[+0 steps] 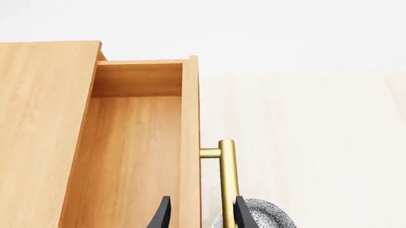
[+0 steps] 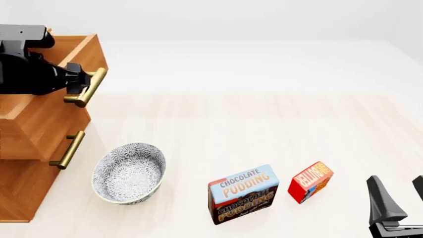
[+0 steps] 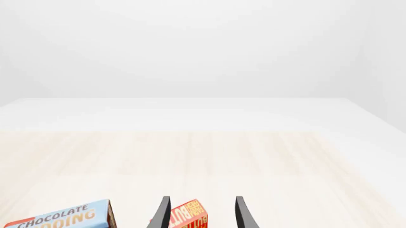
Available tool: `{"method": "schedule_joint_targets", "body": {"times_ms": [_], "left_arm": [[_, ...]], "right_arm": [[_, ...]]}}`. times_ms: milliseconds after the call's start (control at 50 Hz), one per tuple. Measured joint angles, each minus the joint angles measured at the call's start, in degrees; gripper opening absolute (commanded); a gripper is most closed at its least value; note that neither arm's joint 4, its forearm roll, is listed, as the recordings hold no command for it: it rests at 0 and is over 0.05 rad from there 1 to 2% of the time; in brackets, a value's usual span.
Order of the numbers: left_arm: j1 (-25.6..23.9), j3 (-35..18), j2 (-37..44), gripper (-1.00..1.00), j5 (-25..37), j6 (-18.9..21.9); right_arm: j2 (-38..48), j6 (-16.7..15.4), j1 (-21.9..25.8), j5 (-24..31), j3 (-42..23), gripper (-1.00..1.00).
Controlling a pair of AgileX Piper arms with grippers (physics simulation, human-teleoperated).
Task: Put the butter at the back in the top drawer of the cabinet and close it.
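Left gripper (image 1: 199, 216) spread around top drawer (image 2: 66, 69) handle (image 1: 227, 175); right gripper (image 2: 399, 196) parted, cut off. One butter (image 2: 310, 181), one pudding box (image 2: 242, 194), one bowl (image 2: 128, 173).

The right claw (image 3: 201, 213) pokes in with two thin dark fingers (image 3: 162, 213), and there is a gap between them. The butter (image 3: 189, 216) sits outside that gap. It is a little red and orange box with pale letters on it. Only its top part shows. The fingers do not touch it. Just beside it is the chocolate pudding box (image 3: 63, 219), blue with big letters, also cut off at the edge. Both boxes rest on the pale wooden counter (image 3: 241, 156). Past the wood, the counter turns white, and behind it is a plain white wall (image 3: 203, 47).
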Motion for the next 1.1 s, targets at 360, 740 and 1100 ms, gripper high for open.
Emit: {"method": "schedule_joint_targets", "body": {"times_ms": [360,740,1100], "left_arm": [[-0.4,-0.5,0.3,1.0,0.9,-1.0],[-1.4,-1.5,0.9,1.0,2.7,-3.2],[-1.8,-1.7,0.8,1.0,3.4,-4.7]], "right_arm": [[0.0,0.0,0.0,0.0,0.0,1.0],[0.0,0.0,0.0,0.0,0.0,1.0],[0.0,0.0,0.0,0.0,0.0,1.0]]}}
